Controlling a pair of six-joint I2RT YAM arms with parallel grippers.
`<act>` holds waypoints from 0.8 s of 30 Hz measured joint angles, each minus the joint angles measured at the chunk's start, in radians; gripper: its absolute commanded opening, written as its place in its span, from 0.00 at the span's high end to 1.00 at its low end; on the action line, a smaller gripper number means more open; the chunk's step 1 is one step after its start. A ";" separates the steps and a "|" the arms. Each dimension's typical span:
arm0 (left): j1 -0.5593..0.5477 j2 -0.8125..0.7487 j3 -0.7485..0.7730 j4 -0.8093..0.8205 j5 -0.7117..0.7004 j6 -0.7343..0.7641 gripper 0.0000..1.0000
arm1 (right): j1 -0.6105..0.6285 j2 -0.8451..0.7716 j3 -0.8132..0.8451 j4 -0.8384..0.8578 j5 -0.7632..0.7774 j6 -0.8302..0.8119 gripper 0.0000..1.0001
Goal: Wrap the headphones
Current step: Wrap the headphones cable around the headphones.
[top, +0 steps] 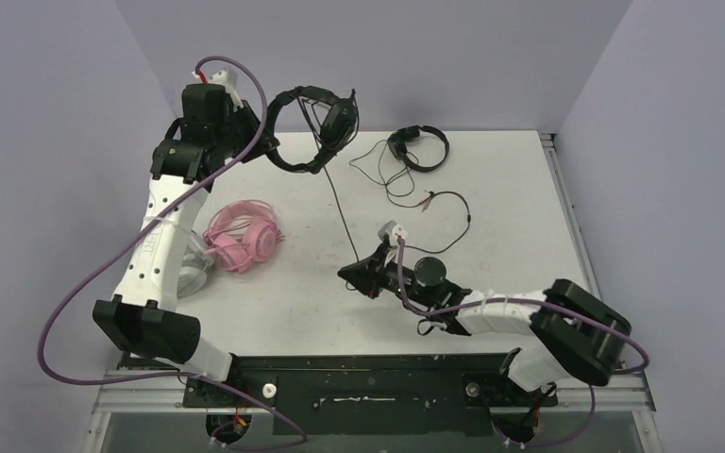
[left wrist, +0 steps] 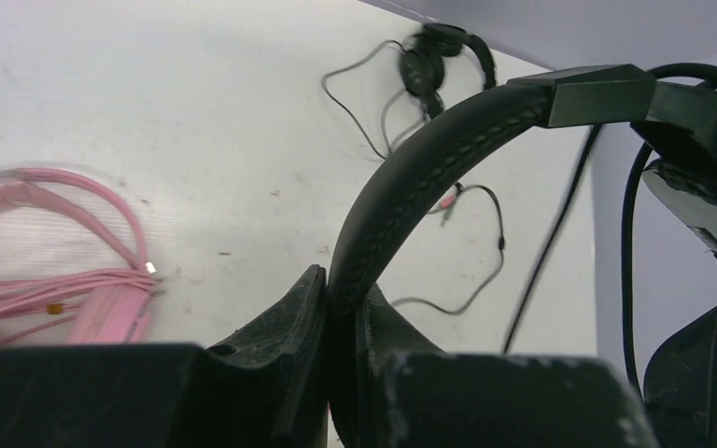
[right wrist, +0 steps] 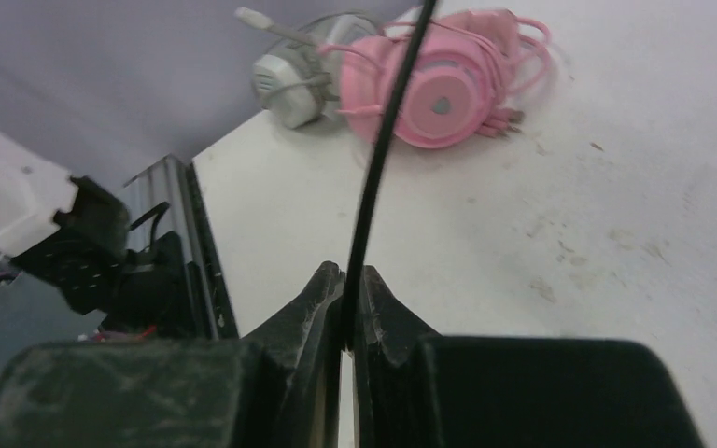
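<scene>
A large black headphones set (top: pixel 313 125) hangs in the air at the back left, its padded headband (left wrist: pixel 448 149) pinched in my shut left gripper (left wrist: pixel 341 289). Its black cable (top: pixel 342 217) runs down to the table's middle, where my right gripper (right wrist: pixel 347 280) is shut on that cable (right wrist: pixel 387 121). A small thin black headset (top: pixel 418 148) lies at the back of the table with its thin cord spread out. The pink headphones (top: pixel 243 238) lie at the left with pink cable bundled on them. A white-grey headset (right wrist: pixel 303 70) sits just left of them, partly under my left arm.
The small headset's loose cord and plug (top: pixel 439 198) trail across the table between it and my right gripper (top: pixel 351 274). A black mounting rail (top: pixel 340 373) runs along the near edge. Purple-grey walls close in the back and both sides.
</scene>
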 measured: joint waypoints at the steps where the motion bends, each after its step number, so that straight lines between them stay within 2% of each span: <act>1: 0.014 0.010 0.000 0.002 -0.024 0.008 1.00 | 0.039 -0.056 -0.001 -0.039 0.019 -0.018 1.00; 6: 0.052 0.029 -0.038 0.007 -0.119 0.069 1.00 | 0.197 -0.272 0.032 -0.258 0.118 -0.089 1.00; 12: 0.056 0.044 -0.062 0.015 -0.143 0.119 1.00 | 0.256 -0.371 0.135 -0.531 0.186 -0.129 1.00; 18: 0.050 0.016 -0.182 0.135 -0.165 0.231 1.00 | 0.264 -0.357 0.325 -0.845 0.188 -0.161 1.00; 21: 0.010 -0.040 -0.304 0.213 -0.258 0.336 1.00 | 0.265 -0.298 0.513 -1.037 0.192 -0.198 1.00; 24: -0.086 -0.093 -0.388 0.258 -0.374 0.467 1.00 | 0.262 -0.260 0.660 -1.175 0.195 -0.230 1.00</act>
